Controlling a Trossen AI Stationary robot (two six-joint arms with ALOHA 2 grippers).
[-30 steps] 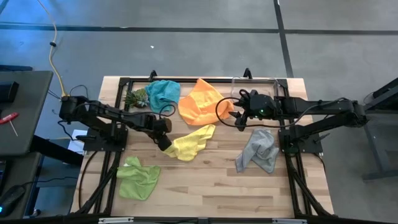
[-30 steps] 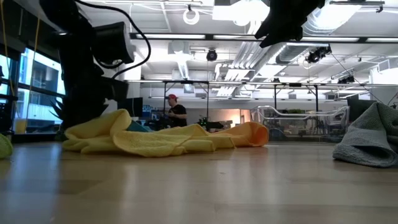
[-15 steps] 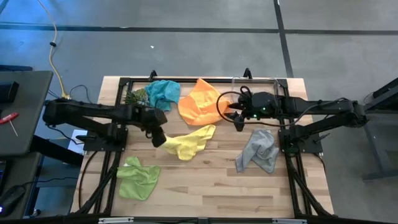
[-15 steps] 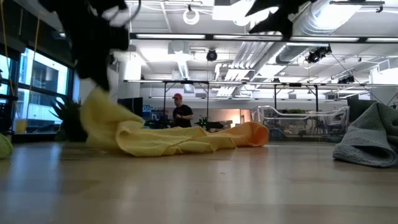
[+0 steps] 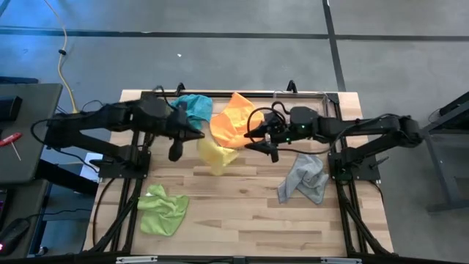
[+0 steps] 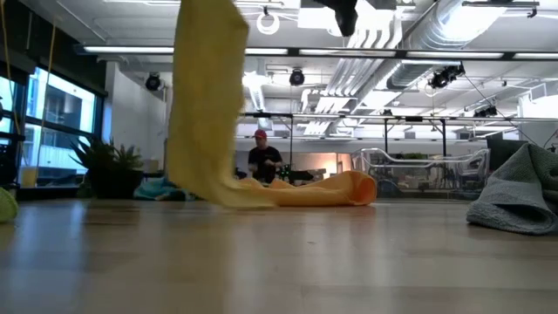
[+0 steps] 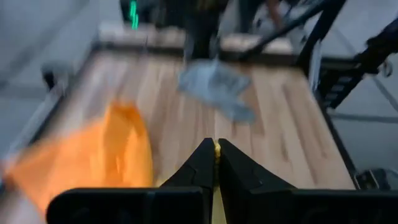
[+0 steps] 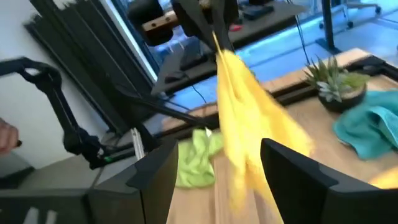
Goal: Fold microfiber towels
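Observation:
My left gripper is shut on the yellow towel, which hangs in a long drape. Its lower end rests on the table. My right gripper is open and empty, just right of the hanging yellow towel, with its fingers facing it. The orange towel and the teal towel lie crumpled at the far edge. The grey towel lies at the right. The lime green towel lies near the front left. My left gripper pinches the yellow towel between its two shut fingers at the towel's top edge; only a sliver of cloth shows between the fingertips. The towel hangs straight below the fingers, bunched in several folds, its lower end on the table.
A small green spiky plant stands at the far left beside the teal towel. A clear plastic bin stands at the far right edge. Bare wood lies along the table's near half. A person stands in the room behind the table.
My left gripper has risen and gone toward the far edge with the yellow towel. The towel has gone from lying spread on the table to hanging in a tall drape, only its lower end still down. My right gripper has moved left toward it.

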